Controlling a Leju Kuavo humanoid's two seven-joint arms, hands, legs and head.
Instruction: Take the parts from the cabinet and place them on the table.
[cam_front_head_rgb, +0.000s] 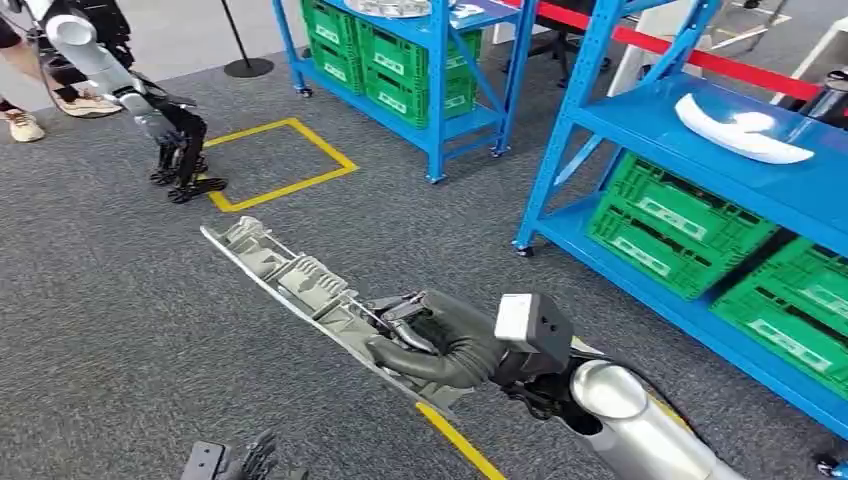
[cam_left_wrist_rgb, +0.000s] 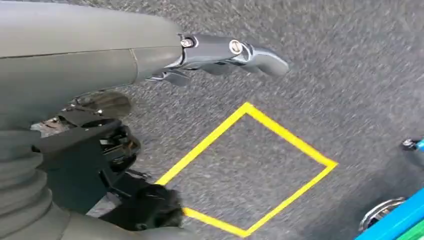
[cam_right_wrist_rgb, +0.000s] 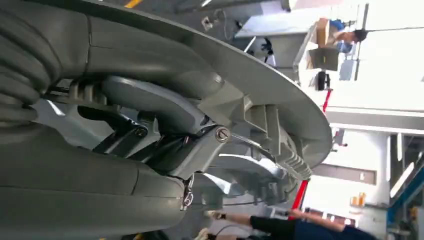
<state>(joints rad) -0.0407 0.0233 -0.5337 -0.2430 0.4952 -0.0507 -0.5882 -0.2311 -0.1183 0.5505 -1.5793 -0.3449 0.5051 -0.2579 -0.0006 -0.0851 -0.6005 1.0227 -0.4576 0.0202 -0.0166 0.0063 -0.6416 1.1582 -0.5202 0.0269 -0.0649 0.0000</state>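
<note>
Gripping long grey ribbed part (cam_front_head_rgb: 300, 285), right robot hand (cam_front_head_rgb: 440, 340).

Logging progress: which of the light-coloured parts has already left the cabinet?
The long grey ribbed part gripped in the right hand over the carpet; the smooth white curved part lies on the blue shelf.

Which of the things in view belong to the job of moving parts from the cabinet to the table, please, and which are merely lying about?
Job: long grey part held by right hand; white part on blue shelf.
Lying about: green crates, yellow floor square, stand base.
</note>
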